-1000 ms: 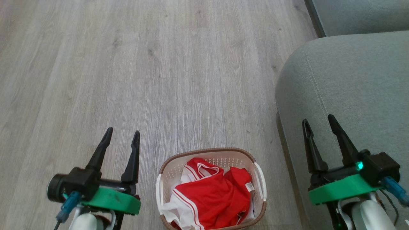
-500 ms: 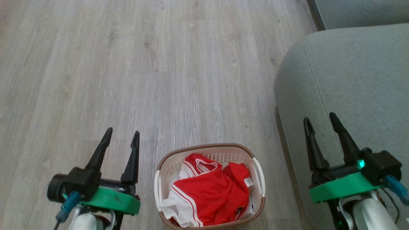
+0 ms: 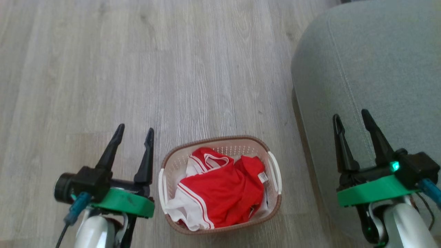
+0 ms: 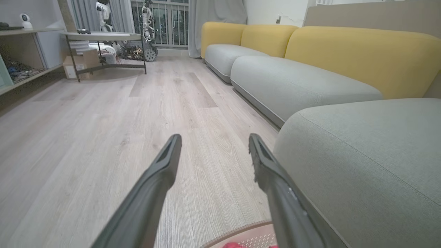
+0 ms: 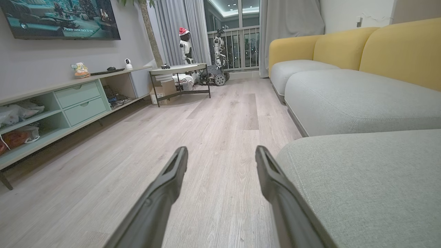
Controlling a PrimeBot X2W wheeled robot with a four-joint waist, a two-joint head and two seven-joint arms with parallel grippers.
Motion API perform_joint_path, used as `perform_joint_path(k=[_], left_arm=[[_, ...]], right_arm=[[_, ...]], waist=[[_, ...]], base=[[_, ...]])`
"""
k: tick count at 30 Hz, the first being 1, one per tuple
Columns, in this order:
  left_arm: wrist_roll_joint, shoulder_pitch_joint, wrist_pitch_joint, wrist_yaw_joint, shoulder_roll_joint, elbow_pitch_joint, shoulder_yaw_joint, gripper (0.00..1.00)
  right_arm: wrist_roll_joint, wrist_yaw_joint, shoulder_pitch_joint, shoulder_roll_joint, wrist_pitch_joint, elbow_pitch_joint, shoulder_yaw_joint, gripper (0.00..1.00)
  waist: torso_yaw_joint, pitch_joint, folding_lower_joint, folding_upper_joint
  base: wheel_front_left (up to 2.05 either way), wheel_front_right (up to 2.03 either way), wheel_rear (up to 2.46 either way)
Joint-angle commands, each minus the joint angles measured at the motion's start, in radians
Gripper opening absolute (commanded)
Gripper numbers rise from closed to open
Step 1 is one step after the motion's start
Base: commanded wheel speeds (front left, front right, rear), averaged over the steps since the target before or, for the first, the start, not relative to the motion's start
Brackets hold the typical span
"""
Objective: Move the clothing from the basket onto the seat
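**Location of goods.** Bright red thin fabric clothing with white stripes and trim (image 3: 224, 193) heaped inside small cream perforated plastic basket with brown woven-look rim (image 3: 213, 139). White panel bunched at the near-left corner, red folds reaching the right wall. Not yet lifted. Basket standing on pale wood-plank floor (image 3: 172, 69), just beside the rounded edge of large grey-green upholstered seat (image 3: 379, 69). Contact between the two not determinable.

**Left jaws.** Spread wide, empty, hovering over the floor just beside the left side of the basket.

**Right jaws.** Spread wide, empty, above the seat's front edge, apart from the basket.

**Risks, as judged:**
- Thin, slippery-looking fabric: a shallow pinch likely to slide out on the lift.
- Garments apparently tangled: one pulled, the other liable to trail over the rim onto the floor.
- Light basket: likely to tip or drag along if fabric snags on the perforations or rim.
- Long pointed jaws: risk of jamming in the perforated bottom if driven too deep.
- Release too near the seat's rounded edge: apt to end in a slide back to the floor.

**Markings.** Small white tag (image 3: 263, 177) on the red fabric near the basket's right wall, print too small to read. No brand legible on basket or seat. Wall-mounted screen (image 5: 58, 17) in the right wrist view captioned "Please come back to", remainder unreadable.
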Motion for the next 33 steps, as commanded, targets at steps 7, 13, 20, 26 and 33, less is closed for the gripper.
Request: perform_joint_path(k=[7, 13, 20, 26, 33], left_arm=[[-0.011, -0.115, -0.012, -0.005, 0.009, 0.014, -0.023, 1.0], [-0.021, -0.177, -0.012, -0.006, 0.018, 0.094, -0.06, 1.0], [-0.05, -0.289, -0.003, -0.006, 0.031, 0.262, -0.151, 1.0], [-0.089, -0.384, 0.041, -0.006, 0.036, 0.405, -0.208, 1.0], [-0.114, -0.499, 0.095, -0.006, 0.045, 0.569, -0.267, 1.0]], right_arm=[[0.004, 0.0, -0.072, 0.0, -0.009, -0.059, 0.011, 1.0], [0.008, 0.0, -0.108, 0.01, -0.009, -0.077, 0.003, 1.0], [0.007, 0.0, -0.162, 0.018, -0.009, -0.106, -0.008, 1.0], [0.01, 0.0, -0.215, 0.025, -0.009, -0.129, -0.007, 1.0], [0.005, 0.0, -0.283, 0.04, -0.009, -0.164, -0.003, 1.0]], waist=[[-0.034, 0.123, 0.0, 0.0], [-0.049, 0.195, 0.0, 0.0], [-0.075, 0.288, 0.0, 0.0], [-0.103, 0.366, 0.0, 0.0], [-0.132, 0.465, 0.0, 0.0]], base=[[0.0, 0.0, 0.0], [0.0, 0.0, 0.0], [0.0, 0.0, 0.0], [0.0, 0.0, 0.0], [0.0, 0.0, 0.0]])
